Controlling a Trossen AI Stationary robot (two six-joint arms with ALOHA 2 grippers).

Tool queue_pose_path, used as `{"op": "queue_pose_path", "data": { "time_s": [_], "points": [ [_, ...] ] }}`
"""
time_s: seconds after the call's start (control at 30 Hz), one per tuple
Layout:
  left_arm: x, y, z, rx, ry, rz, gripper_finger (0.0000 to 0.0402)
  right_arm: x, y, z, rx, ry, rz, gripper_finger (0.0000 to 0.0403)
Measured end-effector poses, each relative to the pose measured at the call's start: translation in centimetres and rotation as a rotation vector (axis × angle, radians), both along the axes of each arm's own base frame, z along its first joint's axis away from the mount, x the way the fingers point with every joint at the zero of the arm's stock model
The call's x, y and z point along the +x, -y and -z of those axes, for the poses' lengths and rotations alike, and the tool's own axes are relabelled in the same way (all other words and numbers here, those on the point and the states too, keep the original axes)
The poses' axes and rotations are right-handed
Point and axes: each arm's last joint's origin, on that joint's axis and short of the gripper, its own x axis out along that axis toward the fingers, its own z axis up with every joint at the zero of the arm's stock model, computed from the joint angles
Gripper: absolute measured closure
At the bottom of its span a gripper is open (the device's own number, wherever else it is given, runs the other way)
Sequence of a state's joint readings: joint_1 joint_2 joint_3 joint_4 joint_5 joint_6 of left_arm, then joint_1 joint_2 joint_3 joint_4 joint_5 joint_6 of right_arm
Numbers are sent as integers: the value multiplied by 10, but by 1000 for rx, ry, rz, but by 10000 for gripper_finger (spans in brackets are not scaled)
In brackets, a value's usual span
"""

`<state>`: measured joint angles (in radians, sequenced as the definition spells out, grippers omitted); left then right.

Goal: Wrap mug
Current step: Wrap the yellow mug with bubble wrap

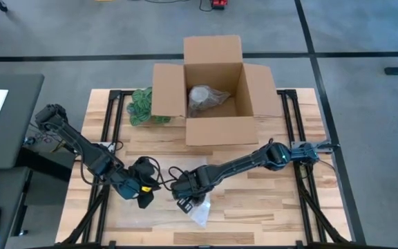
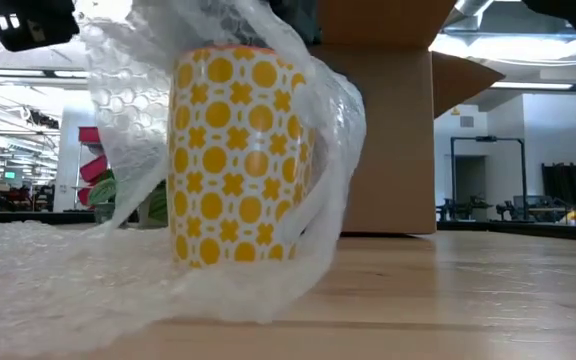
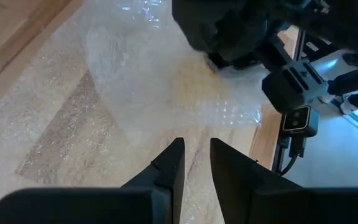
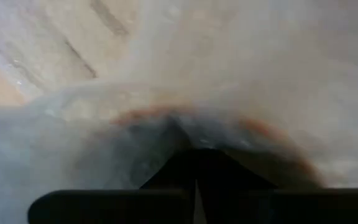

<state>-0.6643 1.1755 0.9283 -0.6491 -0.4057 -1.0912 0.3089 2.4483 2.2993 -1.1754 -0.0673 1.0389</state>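
I see the wooden table (image 1: pixel 268 200) filling most of the high view, and well beyond both pincers, at its far edge, stands the open cardboard box (image 1: pixel 213 93) with a bundle already wrapped in bubble wrap (image 1: pixel 206 99) lying on its floor; a green crumpled thing (image 1: pixel 141 105) sits just beside the box's left wall. Nearer me, the sheet of bubble wrap (image 2: pixel 118 250) is spread on the boards under and around the right gripper (image 1: pixel 185 200), and in the low view I see it rising up and draping loosely over the mug (image 2: pixel 233 160), which stands upright on the sheet. The mug, white with a yellow dot-and-cross pattern, sits directly under the right gripper, at the near middle of the table. The right wrist view shows that pincer's two dark fingers (image 4: pixel 166 199) pressed together with only a hairline between them, the clouded wrap bunched just in front of the tips and an orange rim showing through it; I cannot tell from any view whether a fold of plastic is actually pinched. The left gripper (image 3: pixel 194 158) hovers just beside the right one, to its left, over the flat part of the sheet, its fingers held narrow with a small gap and nothing between them.
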Motion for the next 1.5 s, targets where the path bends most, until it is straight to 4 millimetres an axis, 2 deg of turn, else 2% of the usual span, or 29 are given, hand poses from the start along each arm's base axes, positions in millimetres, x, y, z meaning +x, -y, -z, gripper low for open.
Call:
{"op": "queue_pose_path", "data": {
  "time_s": [0.23, 0.43, 0.7, 0.9, 1.0, 1.07, 1.13, 1.33, 1.5],
  "points": [
    [-3, -3, -2, 14, 4, -10, 346, -19, 12, -47, 11, 9, 44, 403],
    [-3, -3, -2, 14, 4, -11, 346, -33, 16, -86, 30, 88, 79, 403],
    [-3, -2, -2, -11, -15, 14, 346, -25, 6, -98, 69, 240, 91, 403],
    [-4, -1, -2, -20, -22, 25, 346, -38, 6, -133, 107, 309, 98, 403],
    [-4, -1, -2, -23, -18, 26, 346, -37, 5, -145, 126, 401, 79, 403],
    [-4, -1, -2, -22, -19, 26, 346, -35, 5, -143, 118, 411, 63, 403],
    [-4, -1, -2, -20, -19, 27, 346, -29, 5, -133, 107, 395, 55, 403],
    [-4, -1, -2, -21, -19, 28, 346, -7, 2, -71, 63, 221, 28, 403],
    [-4, -1, -2, -20, -20, 28, 346, -5, -5, -34, 10, 80, -2, 403]
  ]
}}
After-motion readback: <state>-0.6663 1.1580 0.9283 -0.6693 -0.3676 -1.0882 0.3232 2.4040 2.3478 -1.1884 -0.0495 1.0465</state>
